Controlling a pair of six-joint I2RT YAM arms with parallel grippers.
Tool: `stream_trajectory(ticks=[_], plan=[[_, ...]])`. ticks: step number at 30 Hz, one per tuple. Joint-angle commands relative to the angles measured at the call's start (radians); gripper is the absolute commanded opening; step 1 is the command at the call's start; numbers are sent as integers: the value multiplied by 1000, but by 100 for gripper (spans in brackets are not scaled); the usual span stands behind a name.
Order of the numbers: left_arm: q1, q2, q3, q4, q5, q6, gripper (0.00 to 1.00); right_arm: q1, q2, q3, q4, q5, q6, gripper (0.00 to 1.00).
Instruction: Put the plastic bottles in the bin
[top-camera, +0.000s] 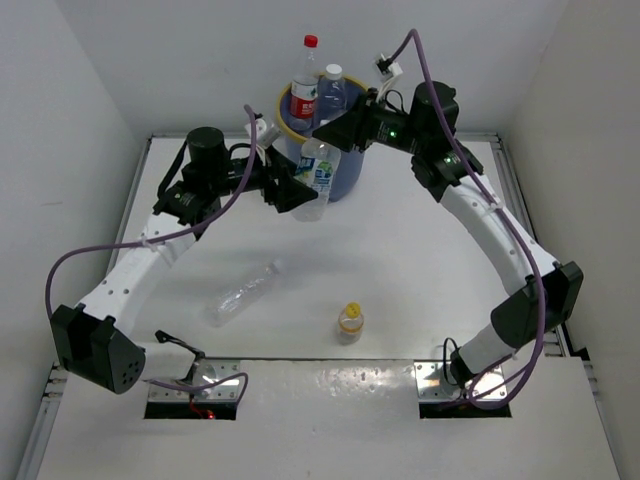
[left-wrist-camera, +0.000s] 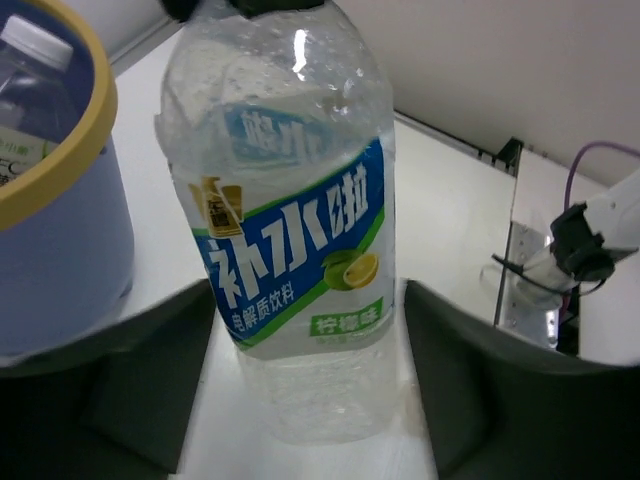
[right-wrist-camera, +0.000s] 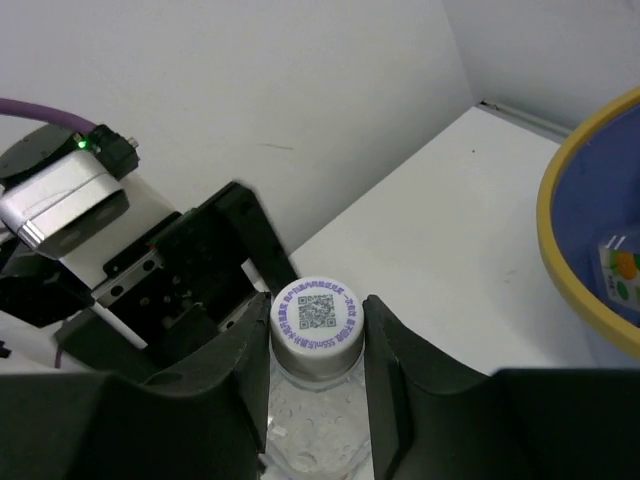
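A clear plastic bottle with a blue and green label (top-camera: 319, 172) is held up in the air just in front of the blue bin with a yellow rim (top-camera: 348, 178). My right gripper (top-camera: 326, 136) is shut on its white cap (right-wrist-camera: 316, 316) from the side. My left gripper (top-camera: 299, 195) is open around the bottle's lower body (left-wrist-camera: 300, 250), with a small gap on each side. Two bottles stand in the bin, one with a red cap (top-camera: 310, 42) and one with a pale cap (top-camera: 333, 72). A crushed clear bottle (top-camera: 243, 293) lies on the table, and a small yellow-capped bottle (top-camera: 350, 320) stands near the front.
The bin's wall (left-wrist-camera: 55, 240) is close on the left of my left gripper, and its rim (right-wrist-camera: 556, 205) is at the right of the right wrist view. White walls enclose the table on three sides. Both arm bases sit at the near edge.
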Motion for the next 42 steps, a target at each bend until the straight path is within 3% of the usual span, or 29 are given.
stream_trajectory(ticks=[1, 2, 7, 12, 17, 24, 35, 39, 42], plan=[[-11, -24, 40, 45, -83, -20, 86, 4, 6, 62, 11, 35, -44, 0], [0, -24, 51, 34, -117, -20, 100, -4, 8, 74, 9, 55, -52, 0], [107, -45, 92, 11, -304, 6, 100, -121, 69, 214, 60, 218, -54, 0], [179, -56, 102, 23, -305, 24, 100, -186, 158, 324, 169, 391, -145, 0], [202, -56, 77, 23, -282, 12, 100, -191, 204, 273, 420, 515, -311, 0], [221, -56, 57, 14, -273, 3, 100, -185, 321, 190, 687, 525, -403, 0], [241, -67, 36, -25, -273, 43, 100, -152, 358, 110, 686, 474, -606, 0], [250, -67, 16, -61, -283, 64, 100, -148, 345, 117, 513, 425, -556, 0], [250, -76, 7, -100, -296, 105, 100, -152, 361, 212, 349, 413, -486, 0]])
